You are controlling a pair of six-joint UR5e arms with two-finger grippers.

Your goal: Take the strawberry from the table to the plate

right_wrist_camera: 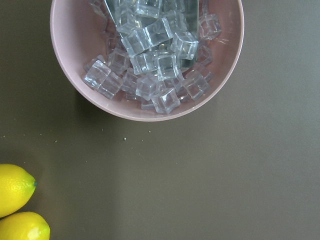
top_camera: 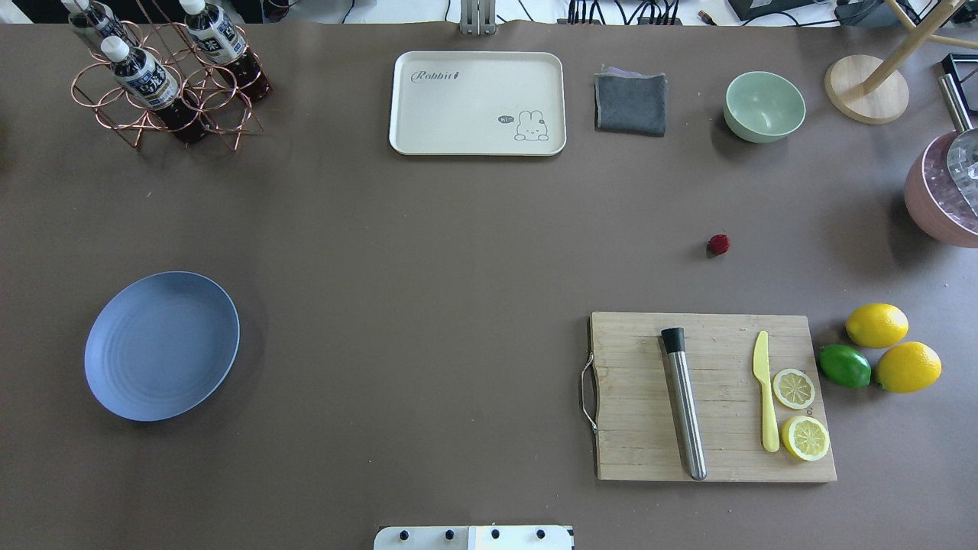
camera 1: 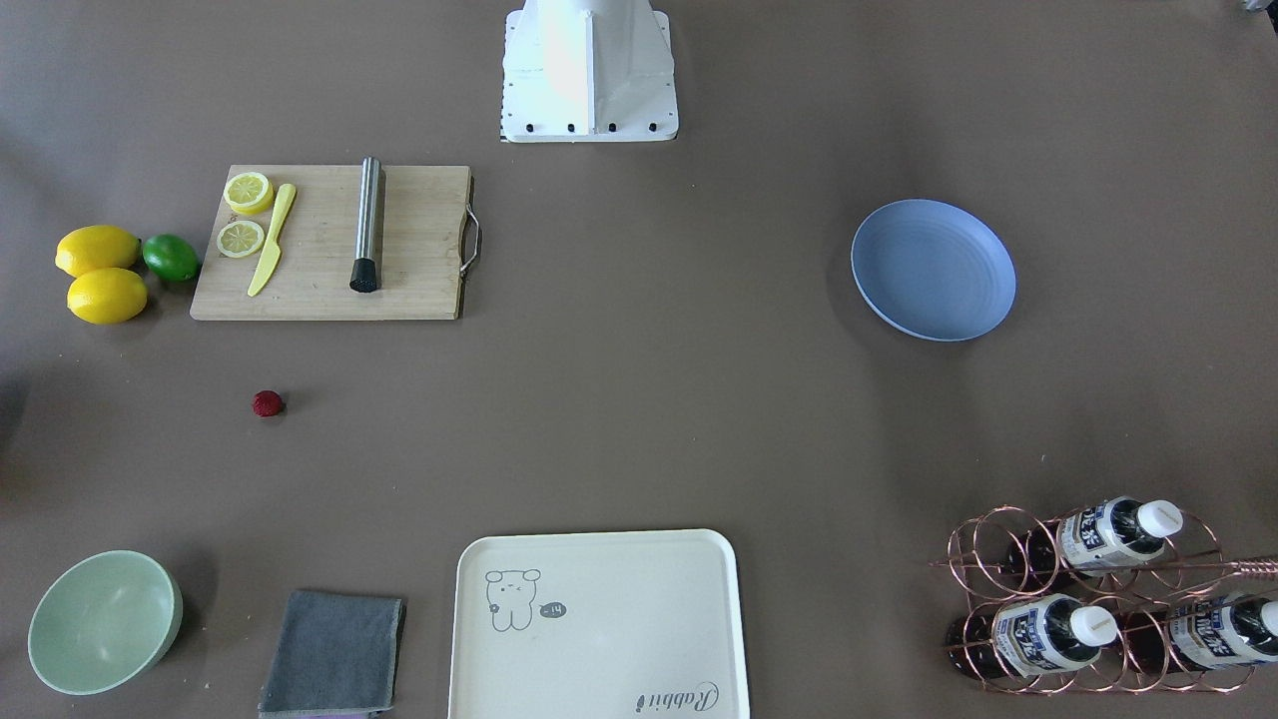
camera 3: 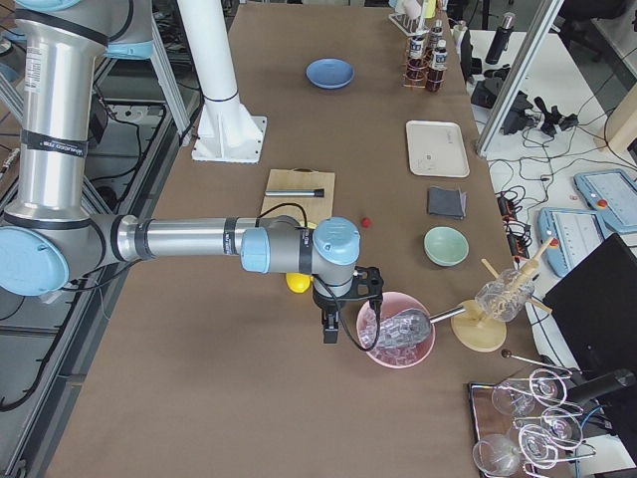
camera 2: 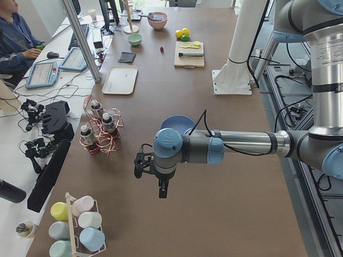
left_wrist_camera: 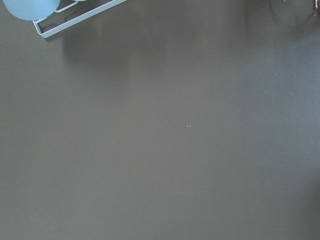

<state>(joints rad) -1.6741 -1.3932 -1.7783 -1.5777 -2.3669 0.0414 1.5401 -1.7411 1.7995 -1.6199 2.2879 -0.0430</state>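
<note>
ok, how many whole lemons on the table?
2. One lemon lies farther from the robot, the other lemon nearer, both beside the lime off the cutting board's handle-free end. Cut slices on the board aren't counted; none seems hidden.

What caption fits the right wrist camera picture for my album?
Round pink bowl of clear ice cubes, two yellow lemons nearby, on the grey-brown table.
</note>
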